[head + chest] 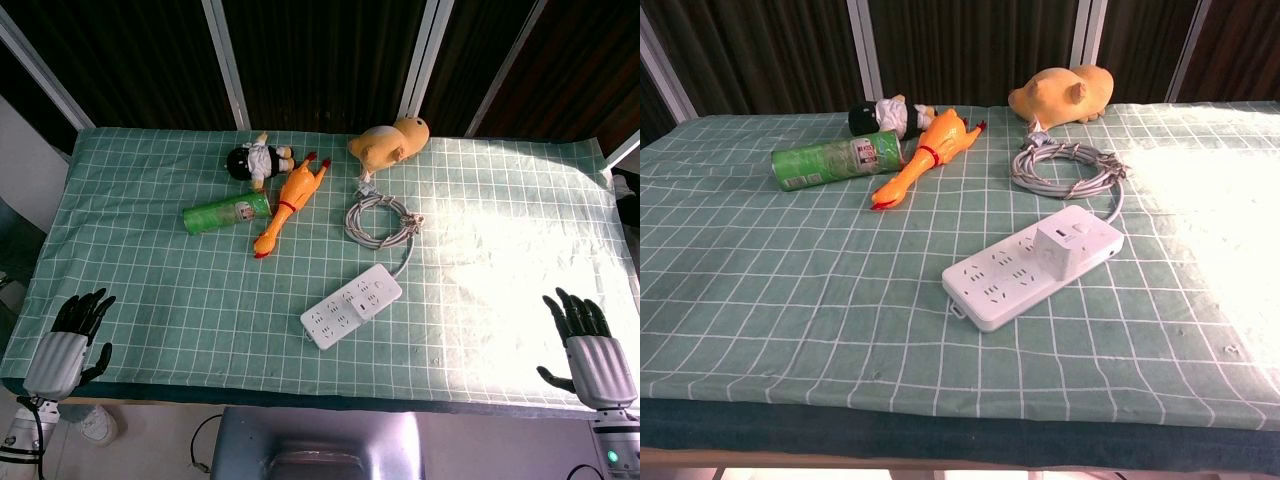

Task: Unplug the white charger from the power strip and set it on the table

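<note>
A white power strip (350,306) (1030,266) lies slantwise near the middle of the green checked table. A white cube-shaped charger (1063,248) (368,300) sits plugged into its far right end. The strip's grey cable (378,220) (1068,166) lies coiled behind it. My left hand (72,335) rests at the table's front left corner, fingers apart, holding nothing. My right hand (588,342) sits at the front right corner, also spread and empty. Both hands are far from the strip and appear only in the head view.
Behind the strip lie a green can (226,213) (836,160) on its side, an orange rubber chicken (289,200) (924,155), a small black-and-white doll (258,159) (888,116) and a yellow plush animal (391,141) (1064,93). Bright sunlight falls on the right of the table (520,260).
</note>
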Robot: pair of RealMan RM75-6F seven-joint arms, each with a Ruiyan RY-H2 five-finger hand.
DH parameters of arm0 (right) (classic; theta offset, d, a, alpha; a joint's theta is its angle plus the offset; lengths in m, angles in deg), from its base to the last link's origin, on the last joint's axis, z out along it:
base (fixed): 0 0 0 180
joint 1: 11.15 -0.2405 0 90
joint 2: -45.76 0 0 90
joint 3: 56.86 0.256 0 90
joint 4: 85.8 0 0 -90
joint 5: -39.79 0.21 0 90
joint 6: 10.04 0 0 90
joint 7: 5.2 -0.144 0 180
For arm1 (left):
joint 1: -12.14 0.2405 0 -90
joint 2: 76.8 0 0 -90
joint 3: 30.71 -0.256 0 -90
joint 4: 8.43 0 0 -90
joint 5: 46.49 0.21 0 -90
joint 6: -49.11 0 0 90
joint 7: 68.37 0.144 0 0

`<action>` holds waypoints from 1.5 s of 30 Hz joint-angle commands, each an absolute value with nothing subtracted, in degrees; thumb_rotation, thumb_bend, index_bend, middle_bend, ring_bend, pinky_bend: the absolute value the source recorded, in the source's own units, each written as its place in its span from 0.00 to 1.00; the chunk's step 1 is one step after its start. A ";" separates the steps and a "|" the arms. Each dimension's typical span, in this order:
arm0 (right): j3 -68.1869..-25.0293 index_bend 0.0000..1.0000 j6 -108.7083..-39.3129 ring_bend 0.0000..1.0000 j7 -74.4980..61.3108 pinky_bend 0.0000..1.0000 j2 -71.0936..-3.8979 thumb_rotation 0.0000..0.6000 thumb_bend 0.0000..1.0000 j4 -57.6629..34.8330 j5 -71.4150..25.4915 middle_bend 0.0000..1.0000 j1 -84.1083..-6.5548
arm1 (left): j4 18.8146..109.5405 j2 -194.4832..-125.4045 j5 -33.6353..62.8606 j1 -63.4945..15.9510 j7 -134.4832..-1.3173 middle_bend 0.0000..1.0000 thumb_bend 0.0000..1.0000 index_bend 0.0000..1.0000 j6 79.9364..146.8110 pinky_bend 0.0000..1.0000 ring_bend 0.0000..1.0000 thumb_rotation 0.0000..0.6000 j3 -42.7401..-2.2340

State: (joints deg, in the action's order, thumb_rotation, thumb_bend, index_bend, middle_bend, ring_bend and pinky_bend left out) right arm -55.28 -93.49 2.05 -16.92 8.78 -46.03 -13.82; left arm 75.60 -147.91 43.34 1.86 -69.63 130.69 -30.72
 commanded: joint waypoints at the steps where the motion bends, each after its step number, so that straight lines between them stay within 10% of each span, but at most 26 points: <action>1: -55.20 0.00 -93.16 0.00 2.28 0.00 -16.97 1.00 0.20 8.79 -45.72 0.00 -13.95 | 75.44 -148.12 43.67 1.69 -69.68 0.00 0.51 0.00 130.57 0.06 0.00 1.00 -30.84; 11: -54.09 0.00 -89.62 0.00 6.29 0.00 -19.94 1.00 0.20 7.37 -45.61 0.00 -17.21 | 70.64 -156.34 56.78 -8.42 -83.42 0.00 0.55 0.00 125.22 0.07 0.00 1.00 -33.34; 27: -47.85 0.00 -71.92 0.00 16.06 0.00 -29.55 1.00 0.20 3.47 -36.72 0.00 -32.29 | 72.42 -172.22 48.65 -21.08 -71.58 0.00 0.75 0.00 109.28 0.06 0.00 1.00 -26.57; 45: -46.75 0.00 -64.14 0.00 18.75 0.00 -34.80 1.00 0.20 2.60 -29.62 0.00 -40.85 | 65.47 -183.80 44.82 -23.68 -57.03 0.00 0.77 0.00 106.69 0.04 0.00 1.00 -27.99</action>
